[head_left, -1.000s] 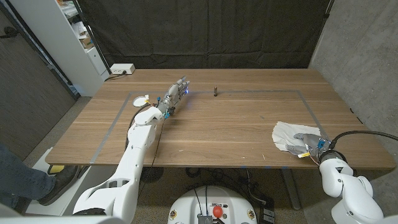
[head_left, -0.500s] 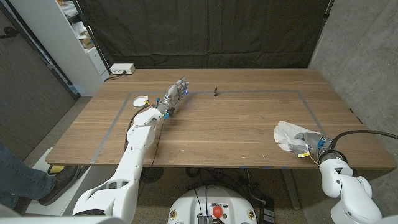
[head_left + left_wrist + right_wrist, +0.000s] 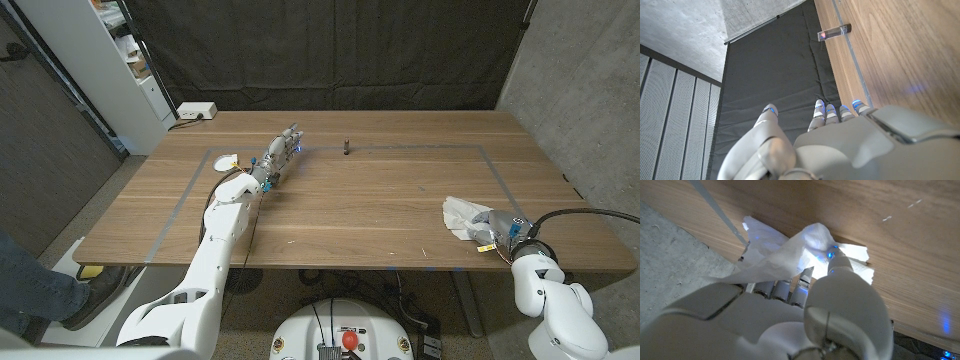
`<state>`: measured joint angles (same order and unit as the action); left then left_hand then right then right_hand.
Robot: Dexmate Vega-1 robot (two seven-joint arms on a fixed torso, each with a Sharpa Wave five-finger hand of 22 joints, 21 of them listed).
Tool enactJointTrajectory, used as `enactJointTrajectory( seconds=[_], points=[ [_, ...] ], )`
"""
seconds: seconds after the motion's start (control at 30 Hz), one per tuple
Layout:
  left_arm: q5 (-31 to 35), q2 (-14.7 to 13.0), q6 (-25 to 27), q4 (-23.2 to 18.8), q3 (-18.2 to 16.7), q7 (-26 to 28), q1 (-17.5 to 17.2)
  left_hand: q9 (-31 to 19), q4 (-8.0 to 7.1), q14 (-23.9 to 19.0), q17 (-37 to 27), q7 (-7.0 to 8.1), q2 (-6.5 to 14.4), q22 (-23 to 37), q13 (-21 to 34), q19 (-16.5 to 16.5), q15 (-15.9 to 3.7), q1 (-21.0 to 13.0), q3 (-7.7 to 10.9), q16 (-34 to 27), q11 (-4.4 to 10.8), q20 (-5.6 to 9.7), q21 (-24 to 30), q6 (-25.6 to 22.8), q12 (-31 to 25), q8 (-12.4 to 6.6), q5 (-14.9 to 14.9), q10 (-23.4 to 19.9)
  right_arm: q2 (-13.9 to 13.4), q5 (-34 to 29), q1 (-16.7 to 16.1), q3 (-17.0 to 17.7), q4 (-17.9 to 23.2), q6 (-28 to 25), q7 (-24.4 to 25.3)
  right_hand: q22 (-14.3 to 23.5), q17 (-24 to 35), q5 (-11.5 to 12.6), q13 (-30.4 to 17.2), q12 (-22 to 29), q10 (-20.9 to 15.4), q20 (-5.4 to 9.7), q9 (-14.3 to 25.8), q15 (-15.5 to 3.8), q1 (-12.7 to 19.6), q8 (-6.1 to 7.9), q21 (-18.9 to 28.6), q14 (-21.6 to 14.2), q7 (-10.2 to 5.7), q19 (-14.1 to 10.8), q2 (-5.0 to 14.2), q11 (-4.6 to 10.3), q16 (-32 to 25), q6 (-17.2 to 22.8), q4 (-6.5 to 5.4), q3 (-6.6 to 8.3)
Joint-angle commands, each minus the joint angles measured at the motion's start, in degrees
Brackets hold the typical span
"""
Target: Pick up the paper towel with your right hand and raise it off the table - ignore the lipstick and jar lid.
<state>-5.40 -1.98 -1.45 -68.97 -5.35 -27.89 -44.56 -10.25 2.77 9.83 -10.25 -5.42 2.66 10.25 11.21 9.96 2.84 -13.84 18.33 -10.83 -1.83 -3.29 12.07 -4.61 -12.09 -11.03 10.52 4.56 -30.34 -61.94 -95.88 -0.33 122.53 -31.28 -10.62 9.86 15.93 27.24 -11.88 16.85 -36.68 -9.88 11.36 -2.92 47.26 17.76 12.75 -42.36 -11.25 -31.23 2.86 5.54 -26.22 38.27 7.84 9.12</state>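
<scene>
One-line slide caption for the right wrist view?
Right hand fingers gather the crumpled paper towel on the wooden table.

The paper towel lies near the table's right front, the lipstick far behind.

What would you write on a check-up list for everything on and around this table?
Surface: wooden table with a grey tape rectangle marked on it.
Job's things: white paper towel, crumpled, near the table's right front edge, bunched in the right hand's fingers.
Clutter: small dark lipstick standing upright at the far tape line; a small white thing by the left arm, too small to tell what it is.
Hands: right hand grips the towel; left hand holds nothing, fingers stretched out.
Cables: black cable looping at the right arm; a white box at the far left corner.
Surroundings: black curtain behind, concrete wall at right, white shelf at left.
</scene>
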Motion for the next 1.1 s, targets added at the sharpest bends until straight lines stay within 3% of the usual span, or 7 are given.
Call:
enactJointTrajectory(
  seconds=[0.03, 0.37, 0.6, 1.1],
  points=[
    [0.19, 0.10, 0.05, -0.07, 0.08, 0.27, 0.11, -0.14, 0.40, 0.52, -0.25, -0.11, 0.32, 0.35, 0.00, 7.44, 0.21, 0.11, 0.06, -0.03, 0.21, -0.37, -0.04, -0.44, -0.02, 0.10, -0.02, 0.11, 0.22, 0.36, 0.09, -0.42, -0.72, 0.59, 4.04, 0.10, -0.16, -0.56, -0.20, 0.43, -1.86, 0.76, 0.08, -5.83, 1.34, 0.54, 0.59, -3.88, -0.08, -1.60, 0.22, 0.23, -0.53, 2.16, 0.26, 0.63],
    [0.16, 0.11, 0.37, -0.82, 0.17, 0.32, -0.30, -0.14, 0.46, 0.50, -0.25, -0.12, 0.36, 0.36, 0.00, 7.49, 0.22, 0.15, 0.04, -0.04, 0.12, -0.61, -0.08, -0.48, -0.04, 0.09, -0.02, 0.09, 0.63, 0.67, -0.68, -0.12, -0.98, 1.67, 8.16, 0.09, -0.42, -1.54, -0.43, 1.13, -5.49, 2.16, 0.08, -6.93, 3.84, 0.82, 0.62, -8.07, -0.20, -3.90, 1.60, 1.06, -1.10, 5.16, 0.66, 1.75],
    [0.08, -0.02, 0.54, -1.26, 0.16, 0.24, -0.49, -0.14, 0.50, 0.54, -0.25, -0.09, 0.39, 0.36, 0.00, 7.51, 0.25, 0.19, 0.02, -0.03, 0.14, -0.73, -0.11, -0.50, -0.01, 0.08, -0.02, 0.16, 1.10, 0.62, -1.11, 0.02, -0.85, 1.88, 10.08, 0.10, -0.19, -2.23, -0.61, 1.51, -7.00, 2.78, 0.11, -7.21, 4.84, 1.06, 0.65, -9.26, -0.18, -4.88, 2.02, 1.65, -1.41, 6.65, 0.75, 2.01],
    [-0.03, -0.11, 0.67, -1.85, 0.34, 0.06, -0.50, -0.14, 0.58, 0.51, -0.26, -0.13, 0.41, 0.38, 0.01, 7.49, 0.09, 0.27, -0.02, -0.04, 0.13, -0.66, -0.14, -0.49, -0.02, 0.11, -0.02, 0.15, 2.19, 0.90, -2.32, 0.84, 0.23, 2.75, 12.94, 0.08, 0.09, -3.34, -0.86, 1.77, -8.43, 3.91, 0.14, -7.49, 5.53, 1.17, 0.51, -10.80, -0.21, -5.88, 2.20, 1.41, -1.64, 8.18, 0.55, 1.97]
  ],
)
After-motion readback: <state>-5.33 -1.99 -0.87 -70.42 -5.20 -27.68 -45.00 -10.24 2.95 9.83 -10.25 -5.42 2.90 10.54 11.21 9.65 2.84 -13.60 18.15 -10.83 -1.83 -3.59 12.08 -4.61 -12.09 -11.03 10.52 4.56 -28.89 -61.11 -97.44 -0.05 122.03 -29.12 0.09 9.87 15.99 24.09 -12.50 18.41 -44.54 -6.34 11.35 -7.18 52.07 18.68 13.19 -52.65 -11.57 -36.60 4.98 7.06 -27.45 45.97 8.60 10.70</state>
